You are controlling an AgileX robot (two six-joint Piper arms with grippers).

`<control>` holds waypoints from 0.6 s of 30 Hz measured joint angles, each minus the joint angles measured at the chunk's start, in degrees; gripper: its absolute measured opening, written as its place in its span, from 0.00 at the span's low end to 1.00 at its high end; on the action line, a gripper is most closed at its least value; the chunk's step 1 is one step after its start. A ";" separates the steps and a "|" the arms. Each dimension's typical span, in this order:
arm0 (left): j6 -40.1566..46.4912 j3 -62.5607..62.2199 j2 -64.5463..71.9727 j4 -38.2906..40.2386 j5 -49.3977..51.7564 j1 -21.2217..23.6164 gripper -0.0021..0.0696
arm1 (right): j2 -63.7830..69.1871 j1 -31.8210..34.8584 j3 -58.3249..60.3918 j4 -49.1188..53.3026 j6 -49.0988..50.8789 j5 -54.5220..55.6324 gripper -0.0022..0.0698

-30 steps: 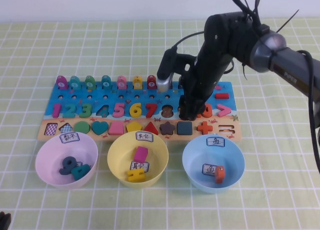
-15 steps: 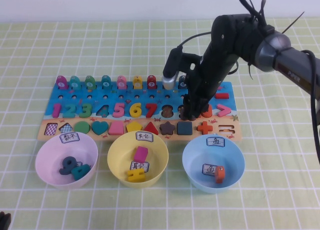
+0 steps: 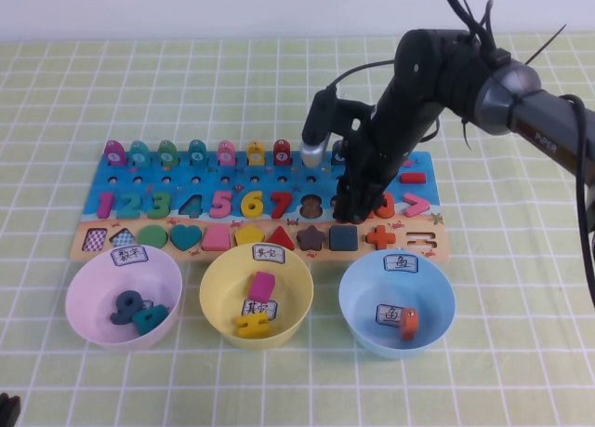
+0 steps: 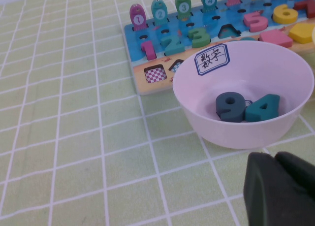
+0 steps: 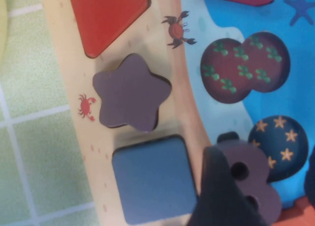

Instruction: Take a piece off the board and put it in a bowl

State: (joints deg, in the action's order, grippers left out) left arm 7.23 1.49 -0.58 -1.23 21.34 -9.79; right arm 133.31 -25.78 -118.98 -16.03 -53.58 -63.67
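**Numeral 8 out of its slot, lying crosswise between wide-open jaws**

The right gripper (image 3: pixel 353 211) is down on the board (image 5: pixel 64 63), towards the board's right end and on its blue numeral row. Its jaws stand wide apart. The piece (image 5: pixel 263 184), the dark brownish-purple 8, sits between them. It rests against one finger (image 5: pixel 216 196), and a strip of board shows between it and the other finger, so no closed grip on it is visible.

The piece is out of its own recess (image 5: pixel 243 63), which lies bare with a green-dotted pattern. The 8 sits one place further towards the board's right end, partly over the starred recess (image 5: pixel 283 137) beside it. Its two-holed face is turned up to the wrist camera. Its long axis runs roughly along the board's length, nearly at a right angle to the empty 8-shaped slot, so the numeral lies on its side rather than upright. The dark star (image 5: pixel 130 93) and the blue square (image 5: pixel 152 179) sit in the tan row just beside it.

The bowl (image 3: pixel 76 301), pale pink, stands just off the board's near edge at its left end, well apart from the piece.

The left gripper (image 4: pixel 275 159) is off the board, near the pink bowl, with its fingers together and nothing in them.
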 joint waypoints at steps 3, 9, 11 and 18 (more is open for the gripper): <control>0.00 0.00 0.00 0.00 0.00 0.00 0.02 | 0.34 0.00 0.00 0.01 -0.09 0.00 0.50; 0.00 0.00 0.00 0.00 0.00 0.00 0.02 | 0.79 0.00 0.00 -0.34 -0.09 -0.11 0.48; 0.00 0.00 0.00 0.00 0.00 0.00 0.02 | 0.79 0.00 0.00 -0.48 -0.12 -0.11 0.46; 0.00 0.00 0.00 0.00 0.00 0.00 0.02 | 0.98 0.72 0.00 -1.96 -0.12 0.00 0.41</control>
State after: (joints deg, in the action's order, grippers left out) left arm 7.23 1.49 -0.58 -1.23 21.34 -9.79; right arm 134.29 -25.07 -118.98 -17.99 -53.70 -63.67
